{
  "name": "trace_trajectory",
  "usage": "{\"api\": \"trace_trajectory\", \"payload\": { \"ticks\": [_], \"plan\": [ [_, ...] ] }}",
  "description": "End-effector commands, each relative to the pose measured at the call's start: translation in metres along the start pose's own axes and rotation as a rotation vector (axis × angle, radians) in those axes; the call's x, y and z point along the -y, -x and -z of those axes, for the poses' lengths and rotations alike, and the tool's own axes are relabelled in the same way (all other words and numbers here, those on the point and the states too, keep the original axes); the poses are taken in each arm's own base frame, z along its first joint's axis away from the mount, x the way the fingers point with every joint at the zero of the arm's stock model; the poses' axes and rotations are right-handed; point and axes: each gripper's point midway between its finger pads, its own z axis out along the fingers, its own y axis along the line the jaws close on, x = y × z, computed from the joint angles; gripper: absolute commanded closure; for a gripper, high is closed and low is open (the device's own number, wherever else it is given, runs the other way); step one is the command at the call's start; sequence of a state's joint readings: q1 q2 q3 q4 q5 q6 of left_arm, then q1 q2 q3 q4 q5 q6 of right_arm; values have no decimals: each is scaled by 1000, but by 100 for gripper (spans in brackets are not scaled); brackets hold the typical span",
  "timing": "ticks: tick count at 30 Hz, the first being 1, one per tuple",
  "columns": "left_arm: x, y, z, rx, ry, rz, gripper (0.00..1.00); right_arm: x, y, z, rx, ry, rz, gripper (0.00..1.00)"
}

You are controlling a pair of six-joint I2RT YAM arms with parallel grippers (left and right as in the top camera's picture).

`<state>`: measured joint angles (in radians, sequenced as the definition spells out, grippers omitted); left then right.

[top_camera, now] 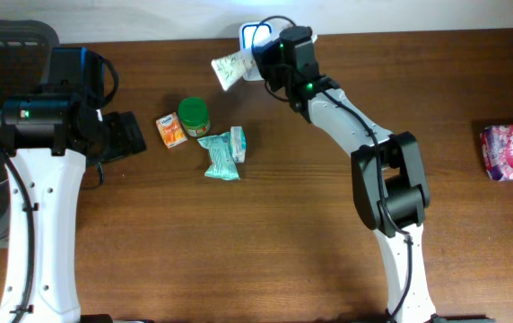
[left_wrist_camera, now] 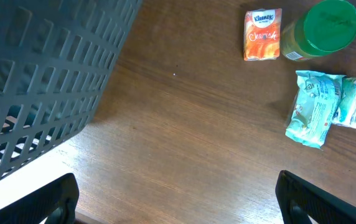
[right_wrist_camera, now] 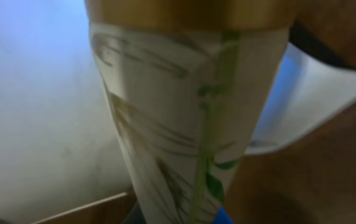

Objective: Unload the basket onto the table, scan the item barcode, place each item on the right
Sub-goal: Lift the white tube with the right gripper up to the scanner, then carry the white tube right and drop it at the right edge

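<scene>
The right fingers [top_camera: 256, 65] were clamped together on one end of a white packet printed with green bamboo [top_camera: 231, 69]. They held it off the bench [top_camera: 328, 251], right over the white scanner [top_camera: 252, 36] at the far edge. From the wrist camera the packet ran straight out from the fingers, widening toward its free end. A corner of the scanner showed beside it.

Seen from overhead, the packet's long axis lay roughly along the far edge of the bench. Its free end pointed away from the scanner and dipped slightly toward the near side. Which face carried the barcode could not be told.

The likeliest failure from here was a missed read. The packet was held across the top of the scanner rather than squarely before its window, and the code might have faced the wrong way. Pinched at one end only, the soft packet could also sag, twist or slip during any turn. A careless swing might have knocked the scanner itself.

The left fingers [top_camera: 131, 135] stood wide apart and held nothing, well to the near left of the scanner. A green-lidded jar [top_camera: 194, 117], an orange tissue pack [top_camera: 171, 131] and teal packets [top_camera: 223, 152] lay between.
</scene>
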<state>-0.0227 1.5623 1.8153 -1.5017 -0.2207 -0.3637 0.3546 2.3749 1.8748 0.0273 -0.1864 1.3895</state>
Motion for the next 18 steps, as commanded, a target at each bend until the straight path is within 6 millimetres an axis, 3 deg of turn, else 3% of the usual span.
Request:
{"api": "trace_trajectory", "payload": {
  "ticks": [1, 6, 9, 11, 12, 13, 15, 16, 17, 18],
  "plan": [
    [-2, 1, 3, 11, -2, 16, 1, -30, -23, 3, -62, 82, 122, 96],
    [-2, 1, 3, 11, -2, 16, 1, -47, -40, 6, -135, 161, 175, 96],
    [-2, 1, 3, 11, -1, 16, 1, -73, -21, 18, -84, 251, 293, 96],
    [-2, 1, 3, 11, -1, 17, 1, -105, 39, 57, 38, 295, 399, 96],
    [-2, 1, 3, 11, -1, 16, 1, -105, 81, 83, 103, 242, 422, 96],
    [-2, 1, 3, 11, -2, 16, 1, -103, 109, 102, 139, 215, 475, 96],
    [-2, 1, 3, 11, -1, 16, 1, -75, 159, 142, 134, 104, 648, 96],
    [-2, 1, 3, 10, -1, 17, 1, -18, 198, 174, 96, -90, 725, 96],
    [-2, 1, 3, 11, -1, 16, 1, 31, 219, 198, 31, -234, 782, 96],
    [-2, 1, 3, 11, -1, 16, 1, 68, 229, 218, -26, -345, 809, 96]
  ]
}}
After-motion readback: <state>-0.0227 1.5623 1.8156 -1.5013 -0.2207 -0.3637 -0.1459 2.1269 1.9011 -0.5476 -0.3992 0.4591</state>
